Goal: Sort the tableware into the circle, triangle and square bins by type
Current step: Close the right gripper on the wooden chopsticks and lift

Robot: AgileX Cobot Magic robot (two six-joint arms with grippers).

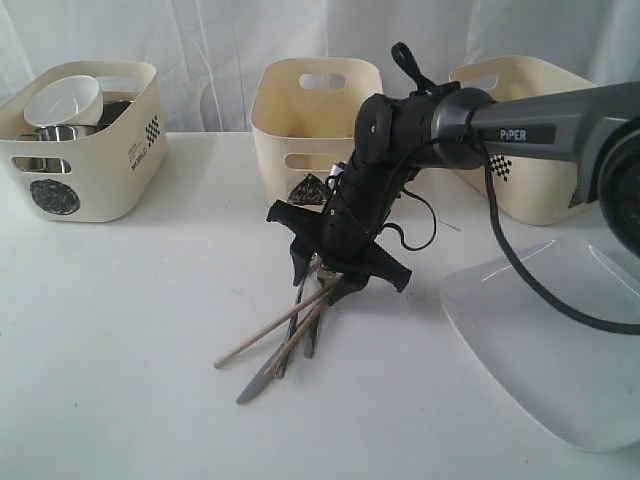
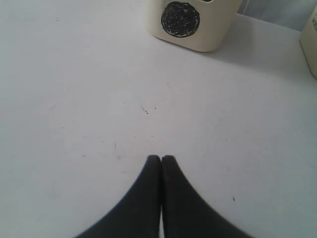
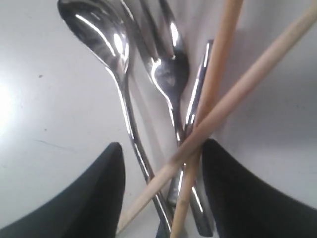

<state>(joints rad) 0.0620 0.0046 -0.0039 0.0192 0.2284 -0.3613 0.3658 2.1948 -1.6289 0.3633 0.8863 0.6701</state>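
The right tool point(image 3: 162, 148) is released, its two black fingers point(image 3: 96, 198) straddling the crossed handles of a shiny steel spoon point(image 3: 99, 29), steel fork point(image 3: 168, 69), steel knife point(image 3: 199, 79) and two pale wooden chopsticks point(image 3: 223, 64). These lie bundled on the white desk point(image 1: 120, 330), in front of the cream plastic triangle-marked bin point(image 1: 300, 120). The left tool point(image 2: 161, 161) is clenched, tips together, over bare desk near the cream circle-marked bin point(image 1: 85, 170), which holds a round white bowl point(image 1: 65, 100). A large white rounded-square plate point(image 1: 550, 340) lies before the third cream bin point(image 1: 530, 170).
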